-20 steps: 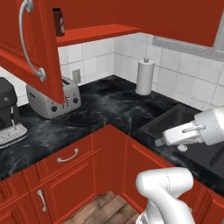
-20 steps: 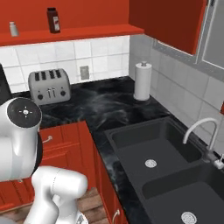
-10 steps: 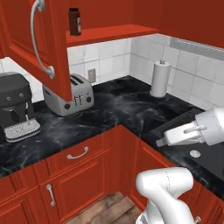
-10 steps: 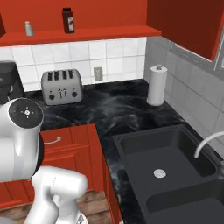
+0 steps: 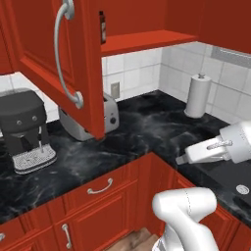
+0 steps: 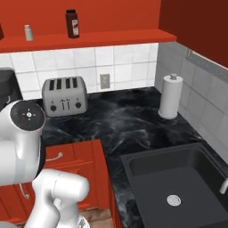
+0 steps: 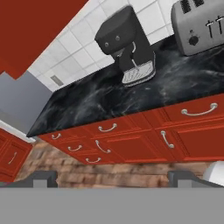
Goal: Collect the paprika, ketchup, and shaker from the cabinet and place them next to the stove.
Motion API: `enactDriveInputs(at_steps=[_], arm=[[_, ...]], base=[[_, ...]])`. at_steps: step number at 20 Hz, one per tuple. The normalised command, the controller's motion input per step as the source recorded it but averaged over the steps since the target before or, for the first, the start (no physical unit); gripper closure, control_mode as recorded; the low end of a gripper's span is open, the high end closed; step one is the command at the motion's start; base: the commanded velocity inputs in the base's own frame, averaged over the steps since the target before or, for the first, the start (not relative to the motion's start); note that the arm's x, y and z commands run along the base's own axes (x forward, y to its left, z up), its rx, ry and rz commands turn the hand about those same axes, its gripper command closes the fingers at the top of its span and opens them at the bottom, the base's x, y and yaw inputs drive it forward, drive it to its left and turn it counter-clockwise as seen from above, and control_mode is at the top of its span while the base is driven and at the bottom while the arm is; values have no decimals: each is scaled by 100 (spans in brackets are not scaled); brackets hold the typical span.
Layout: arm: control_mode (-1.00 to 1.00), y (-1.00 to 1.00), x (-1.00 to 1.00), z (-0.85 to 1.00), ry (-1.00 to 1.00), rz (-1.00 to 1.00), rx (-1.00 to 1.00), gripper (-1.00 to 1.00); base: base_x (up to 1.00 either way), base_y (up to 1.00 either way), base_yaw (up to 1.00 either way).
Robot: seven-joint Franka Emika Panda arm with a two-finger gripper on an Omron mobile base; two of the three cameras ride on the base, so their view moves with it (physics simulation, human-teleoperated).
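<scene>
Overhead, red cabinet (image 5: 59, 63) door open; black marble counter (image 6: 129, 124) carries toaster (image 6: 64, 95), paper towels (image 6: 170, 96); fingers (image 7: 43, 179) spread.

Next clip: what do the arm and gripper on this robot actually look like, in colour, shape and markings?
The arm is made of glossy white, rounded segments. One joint ends in a round dark cap with a small white crosshair mark and dots. In the hand view, the gripper shows two small dark grey, blocky finger tips. No cables are visible.
</scene>
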Motion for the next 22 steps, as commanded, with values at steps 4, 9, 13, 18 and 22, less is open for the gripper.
enactDriveInputs(at_steps=[4,9,13,18,22], arm=[[100,0,0,0,0,0,0,-100],[100,0,0,0,0,0,0,-100],[100,0,0,0,0,0,0,-100],[100,0,0,0,0,0,0,-100],[100,0,0,0,0,0,0,-100]], base=[[57,7,-9],[81,6,0],[100,0,32],[79,0,12],[71,0,-6]])
